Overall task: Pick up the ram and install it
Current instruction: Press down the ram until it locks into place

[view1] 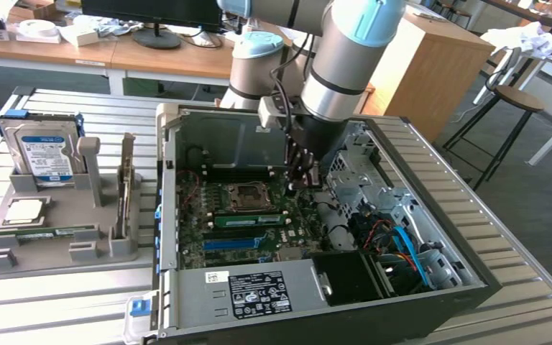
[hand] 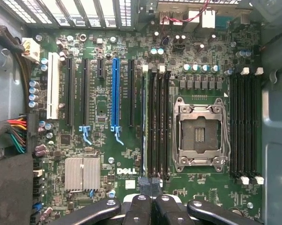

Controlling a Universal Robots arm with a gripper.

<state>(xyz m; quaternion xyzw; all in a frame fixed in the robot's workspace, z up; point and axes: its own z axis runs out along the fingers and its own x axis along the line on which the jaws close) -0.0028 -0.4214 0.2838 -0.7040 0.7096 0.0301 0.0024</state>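
Claw: the claw point(view1: 302, 184) hung inside the open computer case point(view1: 218, 109), low over the motherboard. It was closed narrow, and nothing could be seen gripped in it.
Claw, wrist view: its dark fingers point(hand: 140, 207) sat pressed side by side, just over the near end of a bank of black memory slots point(hand: 158, 126).
Ram, place: the ram point(view1: 247, 219) stood on its long edge in a slot just beside the processor socket point(view1: 247, 195). In the exterior view it was on the socket's 6 o'clock side.
Ram to claw: in the exterior view the ram lay at about 8 o'clock from the claw and near it. The stick's 3 o'clock end was the end closest to the fingertips. Whether claw and stick touched could not be told.
Ram, axis: its long axis ran from 9 o'clock to 3 o'clock in the exterior view, in line with the slots. It was also parallel to the blue expansion slot point(view1: 233, 244) at its 6 o'clock. Its flat green face was turned toward that camera.
Counts, robot: one arm point(view1: 343, 57), one claw.
Counts, sticks: two green sticks, namely the ram in the case and a second green stick point(view1: 46, 232) standing on its long edge in the grey tray point(view1: 55, 253).
Counts, other parts: one hard drive point(view1: 41, 151) stood upright at the tray's 12 o'clock end. One processor chip point(view1: 26, 210) lay between the drive and the second stick.
Tray, place: it sat on the slatted counter point(view1: 65, 309) at 9 o'clock of the case, well apart from the claw.
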